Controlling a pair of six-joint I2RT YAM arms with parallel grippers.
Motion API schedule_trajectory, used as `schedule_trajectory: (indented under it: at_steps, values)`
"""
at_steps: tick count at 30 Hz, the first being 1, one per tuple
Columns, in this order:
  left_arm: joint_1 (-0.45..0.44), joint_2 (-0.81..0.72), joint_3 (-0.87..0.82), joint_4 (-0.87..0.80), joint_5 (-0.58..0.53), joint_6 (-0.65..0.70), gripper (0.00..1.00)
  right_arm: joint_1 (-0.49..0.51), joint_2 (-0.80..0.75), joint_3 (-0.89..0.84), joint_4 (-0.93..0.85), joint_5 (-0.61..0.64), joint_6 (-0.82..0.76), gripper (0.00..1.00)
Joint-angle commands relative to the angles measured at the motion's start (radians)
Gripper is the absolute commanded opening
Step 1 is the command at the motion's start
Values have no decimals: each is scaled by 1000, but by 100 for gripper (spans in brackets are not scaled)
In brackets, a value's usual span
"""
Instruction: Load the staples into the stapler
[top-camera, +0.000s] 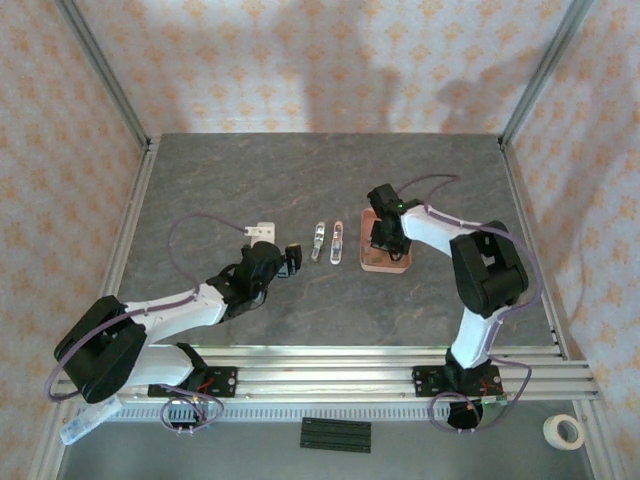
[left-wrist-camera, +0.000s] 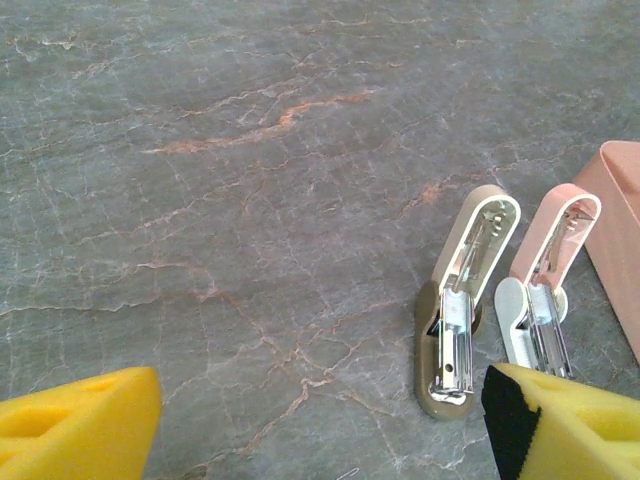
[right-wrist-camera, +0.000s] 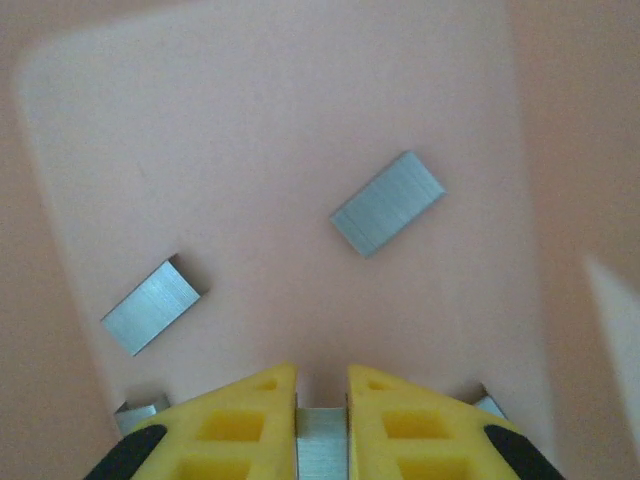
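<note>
Grey staple block (right-wrist-camera: 322, 445) clamped in right gripper (right-wrist-camera: 322, 378) inside tray (right-wrist-camera: 250, 100), left gripper (left-wrist-camera: 315, 405) spread wide and hovering near open stapler (left-wrist-camera: 548, 270).

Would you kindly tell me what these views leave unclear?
Right wrist view: whether the right gripper clamps the staple block between its fingers, cut off by the bottom edge.
Top view: what the tray holds, covered by that gripper.
Left wrist view: the pink stapler, its near end behind a yellow fingertip.
</note>
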Motion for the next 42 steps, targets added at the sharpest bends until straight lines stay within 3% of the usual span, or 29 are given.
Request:
schedule_trajectory:
  at_steps: [1, 14, 31, 42]
  values:
    - [1, 29, 3, 65, -21, -7, 85, -2, -72, -28, 55, 40, 28, 18]
    - [1, 109, -17, 225, -61, -1, 84, 55, -205, -115, 132, 105, 12, 18]
    - [1, 91, -82, 276, -110, -19, 85, 132, -324, -192, 246, 127, -15, 18]
    - [3, 110, -144, 345, -152, -37, 85, 291, -268, -179, 294, 237, 61, 17]
